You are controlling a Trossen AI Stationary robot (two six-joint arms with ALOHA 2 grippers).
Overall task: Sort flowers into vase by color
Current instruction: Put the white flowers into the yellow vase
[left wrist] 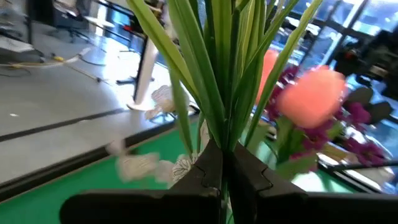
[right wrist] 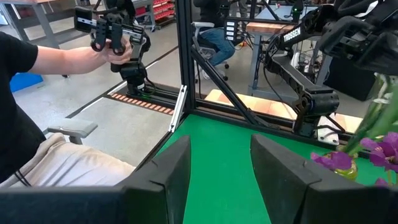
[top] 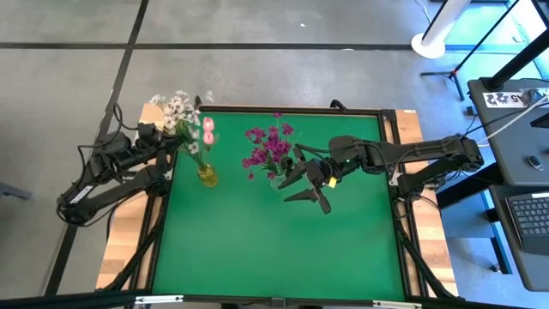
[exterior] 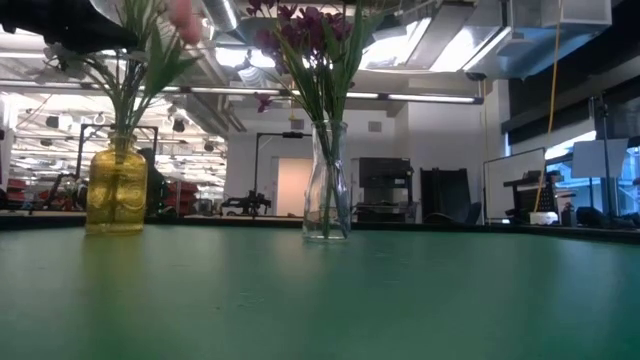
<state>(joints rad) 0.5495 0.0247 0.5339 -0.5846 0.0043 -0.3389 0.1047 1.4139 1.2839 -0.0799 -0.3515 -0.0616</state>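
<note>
At left jaws: left gripper (left wrist: 225,177) is clamped shut on a bunch of green stems (left wrist: 217,74), white and pale pink flowers (top: 182,110) on top, held over the yellow vase (top: 207,175).
Step in hand: judged as seating the pale bunch in the yellow vase.
How to do well: stems should be kept upright, centred over the neck and lowered straight; release only once the ends are inside, so nothing is dragged out.
Right jaws: right gripper (right wrist: 219,171) is parted, nothing held or touched, hovering just beside the clear vase (exterior: 327,182).
Magenta flowers (top: 268,148): already standing in the clear vase.
Beyond table: a seated person (right wrist: 37,118) with a handheld controller is seen.
</note>
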